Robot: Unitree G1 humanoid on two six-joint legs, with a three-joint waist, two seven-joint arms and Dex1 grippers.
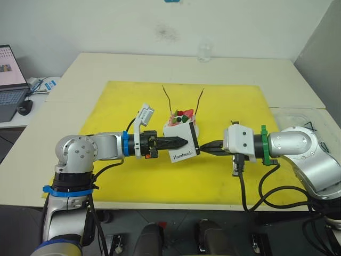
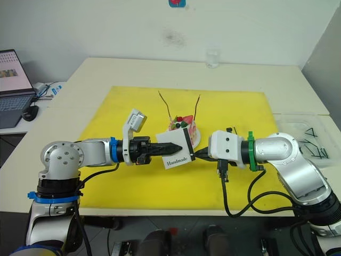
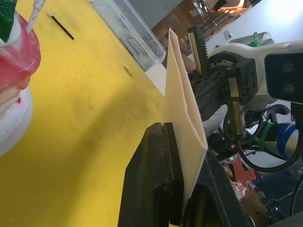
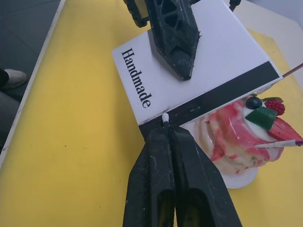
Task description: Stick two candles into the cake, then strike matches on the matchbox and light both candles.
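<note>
The pink cake (image 1: 181, 120) on its white plate sits mid-mat, and two thin candles (image 1: 167, 98) (image 1: 200, 100) stand up from it. In front of the cake my left gripper (image 1: 184, 142) is shut on the white matchbox (image 1: 181, 154), held off the mat with its black strip (image 4: 222, 92) facing right. From the right, my right gripper (image 1: 205, 148) is shut on a match (image 4: 165, 117). The match's pale tip touches the black strip. A second match (image 3: 61, 27) lies on the mat to the right of the cake.
A yellow mat (image 1: 133, 101) covers the middle of the beige table. A clear plastic container (image 2: 309, 133) sits at the right edge. There is a glass (image 1: 204, 52) at the back and a laptop (image 1: 10, 80) with a mouse (image 1: 24, 108) at the far left.
</note>
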